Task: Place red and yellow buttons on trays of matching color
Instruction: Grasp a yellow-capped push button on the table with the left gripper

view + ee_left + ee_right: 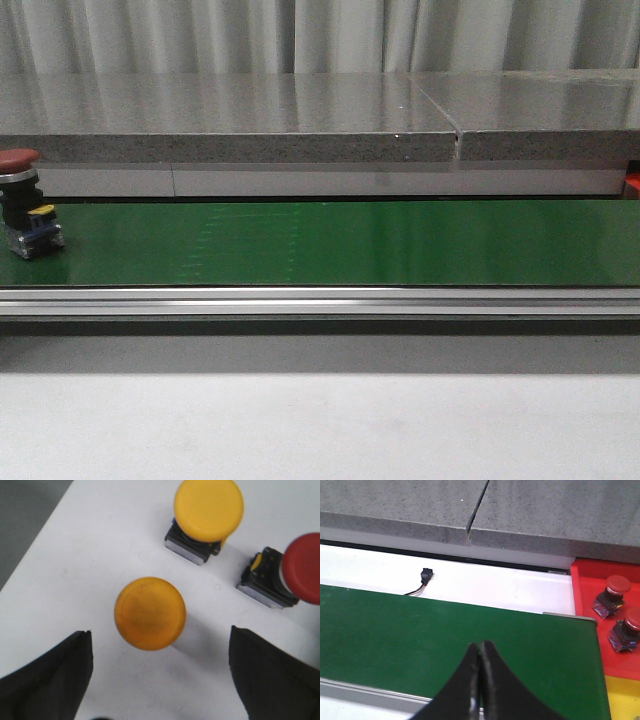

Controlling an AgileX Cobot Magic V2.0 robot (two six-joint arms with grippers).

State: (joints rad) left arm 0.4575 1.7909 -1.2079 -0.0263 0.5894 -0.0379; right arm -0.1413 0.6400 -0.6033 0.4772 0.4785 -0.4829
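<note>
In the left wrist view my left gripper (160, 645) is open over a white surface, its dark fingers (55, 675) wide apart. An orange-yellow button (150, 613) lies just beyond the fingertips, between their lines but untouched. Farther off stand a second yellow button (208, 511) and a red button (302, 575). My right gripper (481, 652) is shut, empty, over the green belt (420, 635). The red tray (595, 605) holds two red buttons (615, 587), with the yellow tray (622, 700) beside it. In the front view a red button (22, 200) rides the belt at the far left.
The green conveyor belt (350, 240) runs across the front view with a metal rail (320, 300) along its near edge. A grey stone ledge (300, 130) lies behind it. A small black connector with wires (425, 576) sits on the white strip beyond the belt.
</note>
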